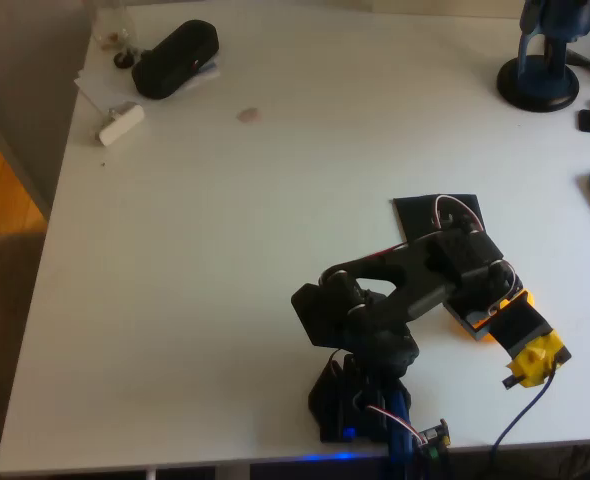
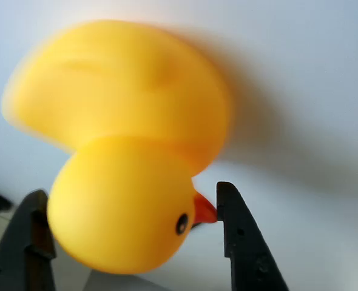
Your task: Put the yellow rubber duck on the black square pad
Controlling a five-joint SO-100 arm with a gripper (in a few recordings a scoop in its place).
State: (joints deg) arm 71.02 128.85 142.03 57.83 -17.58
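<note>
In the wrist view the gripper [image 2: 130, 242] has its two dark fingers spread either side of the small rounded yellow rubber duck [image 2: 121, 145]. The duck's head sits low between them, its orange beak touching or just short of the right finger [image 2: 239, 236], the left finger [image 2: 27, 236] close beside the head. Whether the fingers press on the toy or merely flank it cannot be told from this picture. The duck's body bulges upward and is blurred.

In the overhead view the black arm [image 1: 395, 290] bends toward the lower right of the white surface [image 1: 225, 250], its yellow-taped tip near the front edge. The thin flat black square pad [image 1: 425, 215] lies just behind the arm, partly covered by it.

The duck looks light, hollow and soft, likely to squash and spring back, its smooth skin liable to slip. The head is the narrower part and would suit these fingers; a hold across its sides seems safer than one on the beak.
</note>
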